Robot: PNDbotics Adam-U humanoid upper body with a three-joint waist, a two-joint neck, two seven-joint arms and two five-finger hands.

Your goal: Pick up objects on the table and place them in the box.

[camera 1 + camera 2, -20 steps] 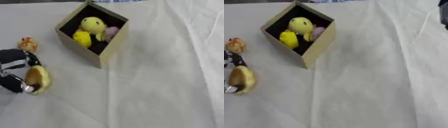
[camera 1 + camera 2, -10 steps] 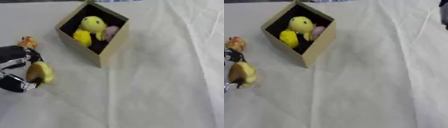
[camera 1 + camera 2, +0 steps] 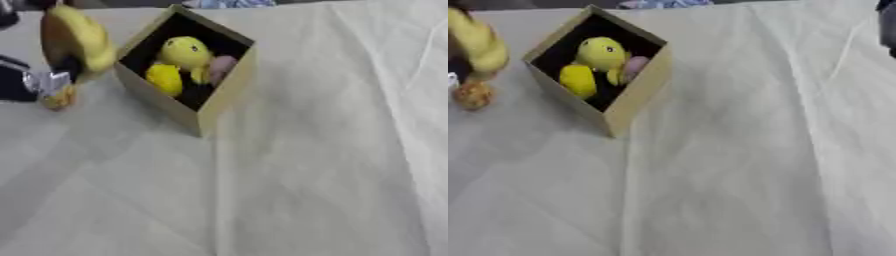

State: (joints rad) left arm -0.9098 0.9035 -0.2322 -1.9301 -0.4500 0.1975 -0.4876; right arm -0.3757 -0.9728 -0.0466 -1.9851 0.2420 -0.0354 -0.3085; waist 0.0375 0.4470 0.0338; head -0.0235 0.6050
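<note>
Filling most of both views, the pale cloth-covered table (image 3: 306,175) lies bare across its right half and whole near side, creased in long folds, which leaves wide open room to the right of and in front of the box (image 3: 223,95). The box sits toward the far left, turned so one corner points at the viewer, its open top showing a dark inside. Its far corner comes near the table's far edge, where a dark strip of room and something blue show.

Inside the box lie three things: a yellow duck-like toy (image 3: 185,51), a smaller yellow piece (image 3: 164,78) in front of it, and a pinkish piece (image 3: 222,65) against the right wall.

At the left edge, the left hand (image 3: 31,82), black and silver, holds up a yellow-and-brown soft toy (image 3: 77,41) just left of the box's rim; its fingers are mostly hidden, but the toy is raised off the cloth in its grasp. One small orange-brown object (image 3: 472,95) rests on the cloth just below.

At the right eye view's upper right corner a dark part of the right hand (image 3: 886,22) shows; whether it is open or closed I cannot tell.
</note>
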